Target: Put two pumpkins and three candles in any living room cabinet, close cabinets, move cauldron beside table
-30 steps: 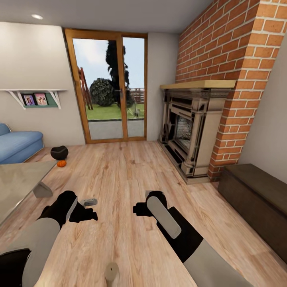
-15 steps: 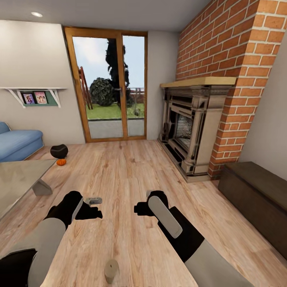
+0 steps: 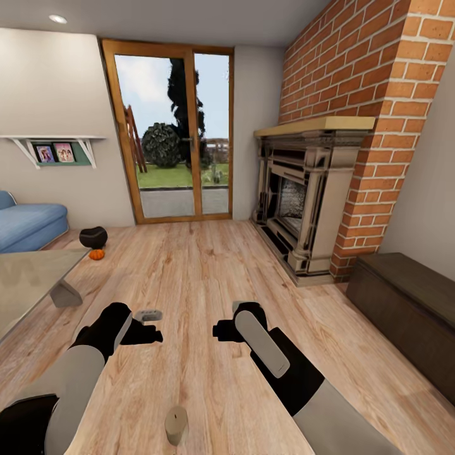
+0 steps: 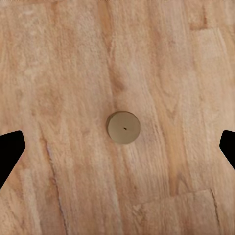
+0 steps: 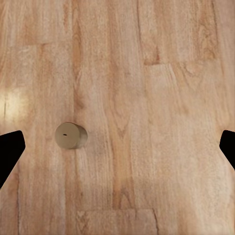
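Light wood plank floor runs from us to the glass doors at twelve o'clock, and since a second ago the whole picture has slid a little as our head and base moved. At nine o'clock we see the blue sofa and the corner of the glass surface. Toward ten o'clock the black cauldron sits on the floor with one orange pumpkin just beside it, both near that surface. Our left gripper hangs over the planks; its arm has shifted slightly toward the middle, and its jaws stand wide apart in the wrist view, with nothing between them. A tan candle stands upright on the floor at six o'clock, close to our base. Our right gripper holds the same pose as before, jaws wide and empty. At two o'clock rises the brick fireplace, and at four o'clock the dark-brown cabinet, closed.
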Tool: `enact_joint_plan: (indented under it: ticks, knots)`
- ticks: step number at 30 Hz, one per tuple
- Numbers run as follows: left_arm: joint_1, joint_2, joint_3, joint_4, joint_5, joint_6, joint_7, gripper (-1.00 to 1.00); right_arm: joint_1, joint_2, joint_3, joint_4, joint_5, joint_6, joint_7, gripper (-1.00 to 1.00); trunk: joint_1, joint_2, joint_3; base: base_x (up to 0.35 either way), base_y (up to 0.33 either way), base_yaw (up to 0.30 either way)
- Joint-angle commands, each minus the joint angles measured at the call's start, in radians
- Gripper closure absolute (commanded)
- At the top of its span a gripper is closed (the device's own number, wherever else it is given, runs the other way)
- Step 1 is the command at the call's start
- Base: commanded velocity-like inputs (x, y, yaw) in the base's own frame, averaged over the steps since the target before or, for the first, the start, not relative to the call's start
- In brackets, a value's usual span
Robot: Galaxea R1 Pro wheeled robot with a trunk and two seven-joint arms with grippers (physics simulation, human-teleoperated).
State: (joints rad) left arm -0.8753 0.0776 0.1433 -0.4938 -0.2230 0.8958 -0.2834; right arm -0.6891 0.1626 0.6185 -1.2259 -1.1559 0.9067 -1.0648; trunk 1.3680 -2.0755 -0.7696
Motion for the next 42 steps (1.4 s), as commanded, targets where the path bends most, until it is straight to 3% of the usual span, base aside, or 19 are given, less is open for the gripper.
enact_joint_plan:
  ticks: [1,42]
  knots:
    - [-0.001,-0.001,0.006,-0.003,-0.010,0.002,-0.008,-1.00,-0.001,0.000,0.000,0.000,-0.008,0.004,-0.010,-1.00,0.004,-0.008,-0.004,0.000,0.000,0.000]
    - [-0.001,-0.014,0.006,0.000,-0.021,-0.079,-0.008,-1.00,-0.001,0.000,-0.001,-0.001,-0.008,0.003,-0.006,-1.00,0.161,-0.295,-0.133,0.000,0.000,0.000]
